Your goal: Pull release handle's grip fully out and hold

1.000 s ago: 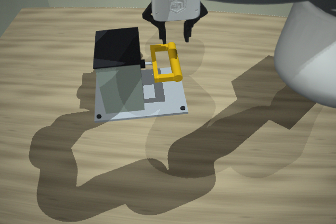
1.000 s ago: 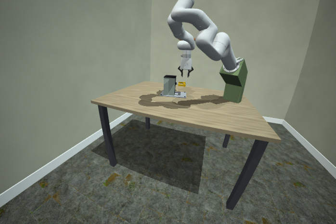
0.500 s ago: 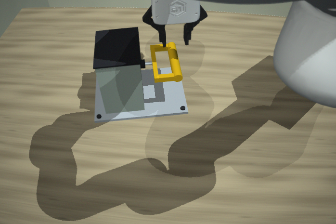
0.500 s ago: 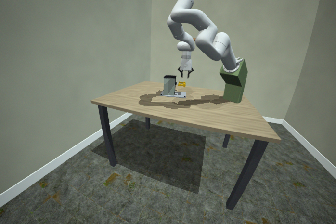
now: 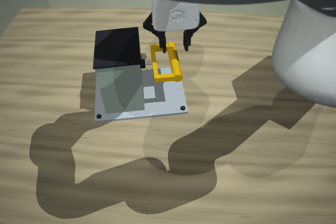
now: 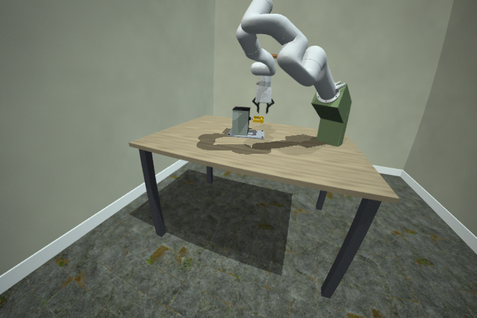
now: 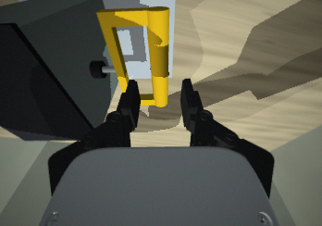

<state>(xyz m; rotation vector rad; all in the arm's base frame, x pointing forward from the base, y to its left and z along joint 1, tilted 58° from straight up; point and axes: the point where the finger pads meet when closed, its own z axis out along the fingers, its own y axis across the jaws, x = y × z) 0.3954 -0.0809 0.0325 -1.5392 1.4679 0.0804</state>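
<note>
The release handle's grip is a yellow rectangular loop with a round level bar [image 5: 174,62]. A thin rod joins it to the dark-topped housing [image 5: 118,61], which stands on a grey baseplate [image 5: 141,96]. My gripper [image 5: 174,47] hangs pointing down over the far end of the bar. It is open and holds nothing. In the wrist view the bar [image 7: 160,57] runs away from me and its near end lies between my two fingertips, which are apart from it on both sides. In the exterior view my gripper [image 6: 263,108] hovers just above the grip [image 6: 257,118].
The robot's green base block [image 6: 333,113] stands on the table at the right. The arm's large white links [image 5: 303,61] fill the top and right of the top view. The table's far edge lies behind the gripper.
</note>
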